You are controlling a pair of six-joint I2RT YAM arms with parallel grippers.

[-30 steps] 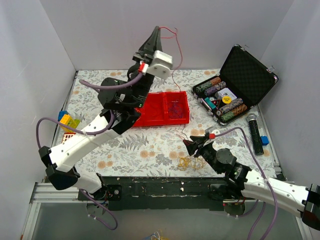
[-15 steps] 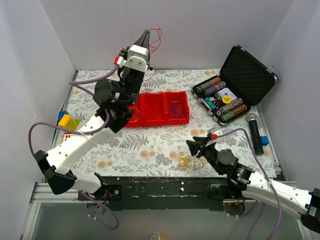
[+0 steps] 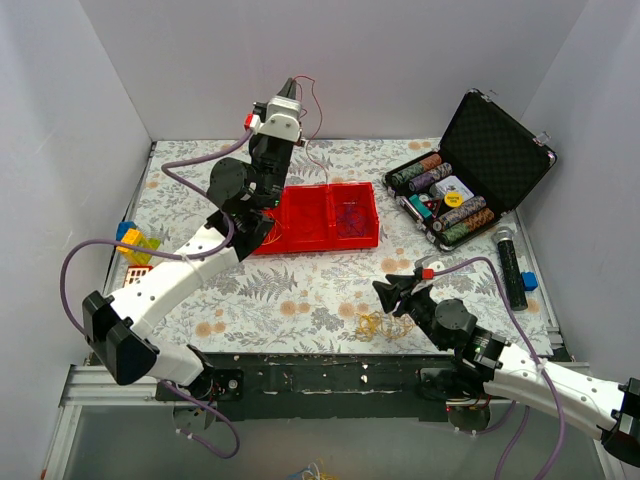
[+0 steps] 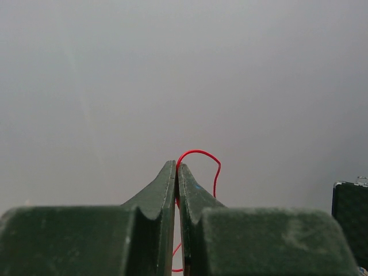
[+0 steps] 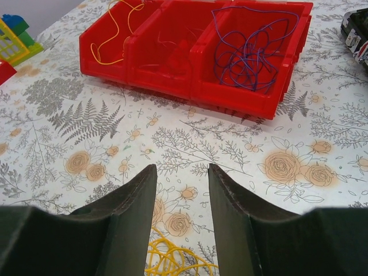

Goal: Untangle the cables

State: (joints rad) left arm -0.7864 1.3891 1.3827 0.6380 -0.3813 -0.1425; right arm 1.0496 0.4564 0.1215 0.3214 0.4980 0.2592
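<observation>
My left gripper (image 3: 291,86) is raised high near the back wall, shut on a thin red cable (image 3: 310,100) that loops above its tips and hangs down toward the red bin (image 3: 320,240); the left wrist view shows the red cable (image 4: 201,155) pinched between the closed fingers. My right gripper (image 3: 393,289) is open and empty, low over the table near the front. A yellow cable tangle (image 3: 380,325) lies just below it, also in the right wrist view (image 5: 172,259). Purple cables (image 5: 250,49) lie in the bin's right compartment, a yellow-orange cable (image 5: 112,34) in its left.
An open black case (image 3: 470,170) with poker chips stands at the back right. A black cylinder (image 3: 511,265) lies by the right edge. Toy blocks (image 3: 135,245) sit at the left edge. The red bin (image 5: 190,75) has three compartments.
My left gripper swung left and then lowered a little with the red cable, whose lower end has moved away from the right gripper. The right gripper has barely moved.
</observation>
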